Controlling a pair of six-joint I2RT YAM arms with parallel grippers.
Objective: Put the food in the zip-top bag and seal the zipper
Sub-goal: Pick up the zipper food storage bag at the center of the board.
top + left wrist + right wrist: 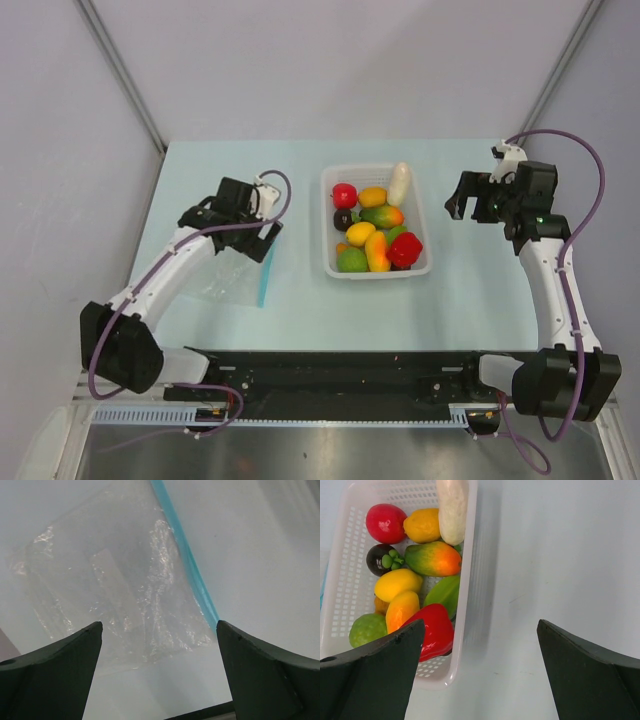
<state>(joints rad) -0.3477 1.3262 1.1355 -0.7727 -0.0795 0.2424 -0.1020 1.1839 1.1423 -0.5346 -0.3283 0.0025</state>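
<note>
The food [375, 225] is a pile of glossy toy fruits and vegetables in a white basket [327, 225] at the table's middle. The right wrist view shows a red apple [386, 523], a white piece [452, 507], a green-orange mango [432, 559] and a red pepper [435, 630]. The clear zip-top bag [115, 585] lies flat at the left, its teal zipper [187, 560] along the edge facing the basket. My left gripper [262, 243] hovers open over the bag's near end, holding nothing. My right gripper [462, 208] hangs open and empty to the right of the basket.
The basket's right wall [465, 580] stands just left of the right gripper's [480, 627] gap. Bare light-blue table shows between the bag [225, 280] and the basket. A black rail [330, 365] runs along the near edge between the arm bases.
</note>
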